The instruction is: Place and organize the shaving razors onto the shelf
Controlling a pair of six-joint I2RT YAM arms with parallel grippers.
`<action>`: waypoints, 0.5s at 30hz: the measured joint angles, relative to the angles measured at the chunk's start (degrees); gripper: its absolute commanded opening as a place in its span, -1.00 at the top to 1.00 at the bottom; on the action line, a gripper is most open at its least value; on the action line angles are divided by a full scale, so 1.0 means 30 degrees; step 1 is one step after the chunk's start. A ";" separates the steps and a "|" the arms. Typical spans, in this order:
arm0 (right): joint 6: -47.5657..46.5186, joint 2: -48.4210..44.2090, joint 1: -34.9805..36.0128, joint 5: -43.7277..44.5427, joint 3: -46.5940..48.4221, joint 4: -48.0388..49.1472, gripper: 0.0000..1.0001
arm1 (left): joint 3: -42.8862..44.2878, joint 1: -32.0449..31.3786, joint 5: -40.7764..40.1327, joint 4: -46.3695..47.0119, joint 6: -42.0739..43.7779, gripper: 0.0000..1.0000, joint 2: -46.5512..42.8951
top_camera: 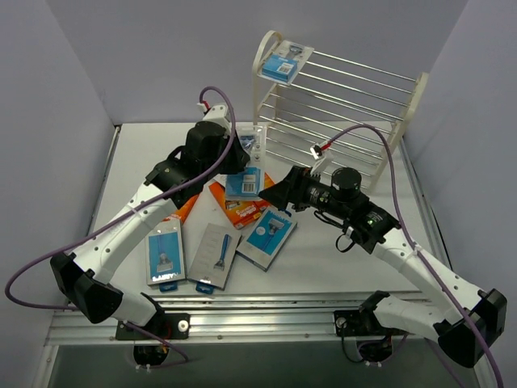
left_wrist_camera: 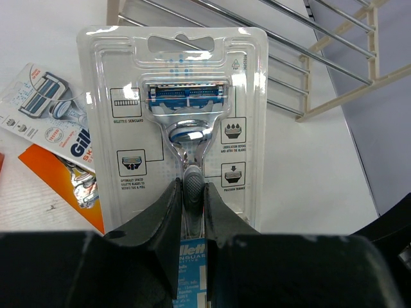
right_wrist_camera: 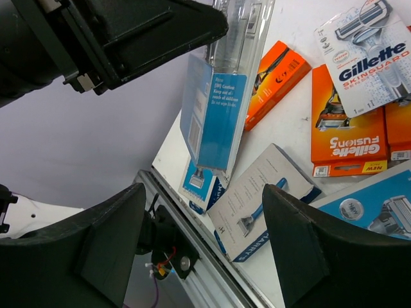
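The clear plastic blister pack with a silver-and-blue razor hangs in the air just in front of the left end of the cream-white three-tier wire shelf. It is clamped around its middle by the left gripper, whose two dark fingers press on either side of the razor handle. We think it is gripped there so that the end with the hanging hole leads toward the rods and the fingers stay clear of the tier. The right wrist view shows the pack upright and nearly edge-on. One blue-and-white blister card already lies on the shelf's top tier at its left end, which suggests that the row starts there. The other packs lie scattered on the white table in front of the shelf: orange rectangular boxes, a blue-fronted card and two grey cards nearer the arm bases. They overlap loosely, so we judge that most of the task is not yet done. The right gripper hovers over this pile in front of the shelf with its jaws spread wide and nothing between them. It points toward the held pack, but we cannot tell whether it means to steady that pack or to pick up another.
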 measured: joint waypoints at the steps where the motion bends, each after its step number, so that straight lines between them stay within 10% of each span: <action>1: -0.0007 0.0117 0.0138 0.0022 0.0000 0.0051 -0.37 | 0.0000 -0.0007 0.0029 0.0015 0.0000 0.95 0.0000; 15: -0.0036 0.0976 0.0765 0.1406 0.0000 0.0131 -0.36 | 0.0000 -0.0204 0.0918 0.0291 -0.0175 0.95 -0.0189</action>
